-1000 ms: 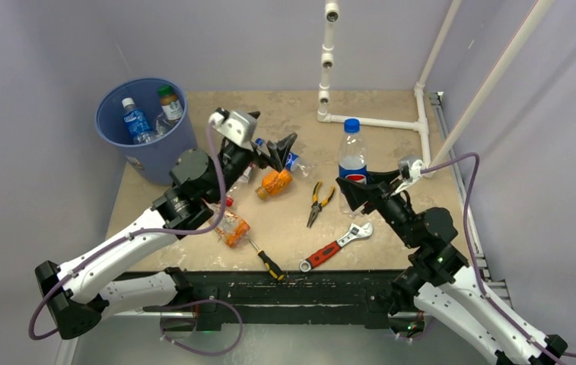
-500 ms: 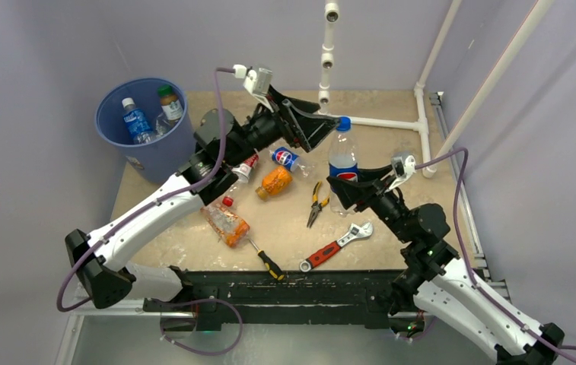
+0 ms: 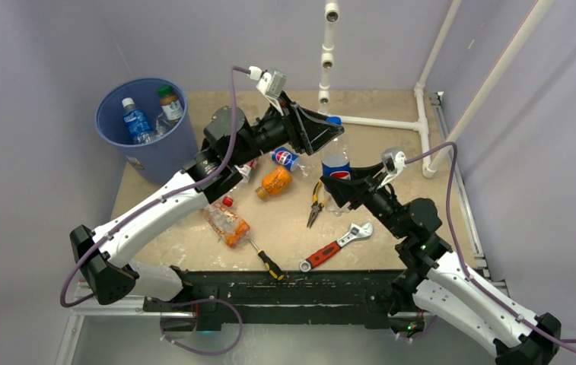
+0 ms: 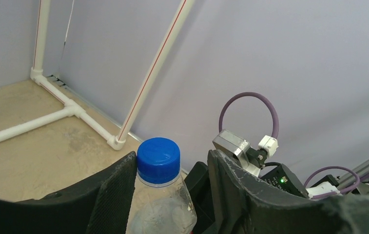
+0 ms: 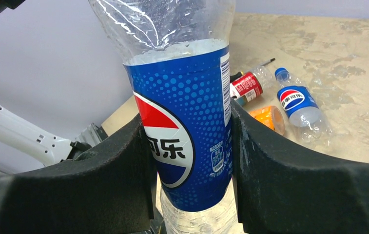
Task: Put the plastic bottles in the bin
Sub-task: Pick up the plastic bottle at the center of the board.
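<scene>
A tall clear Pepsi bottle (image 3: 335, 169) with a blue cap (image 4: 158, 153) hangs tilted over the table's middle. My right gripper (image 3: 343, 186) is shut on its blue label (image 5: 187, 122). My left gripper (image 3: 329, 135) reaches in from the left, its jaws on either side of the bottle's neck. One finger touches the cap and a gap shows at the other. The blue bin (image 3: 147, 156) at the far left holds three bottles (image 3: 136, 120). A small Pepsi bottle (image 3: 284, 158), an orange one (image 3: 275, 182), a red-labelled one (image 3: 245, 167) and a crushed one (image 3: 227, 224) lie on the table.
Pliers (image 3: 316, 201) lie under the held bottle. A red-handled wrench (image 3: 336, 245) and a screwdriver (image 3: 267, 261) lie near the front edge. A white pipe frame (image 3: 376, 122) runs along the back right.
My left arm swung up and right from the lying bottles to the held bottle's top, and its jaws narrowed. My right arm carried the bottle slightly leftwards.
</scene>
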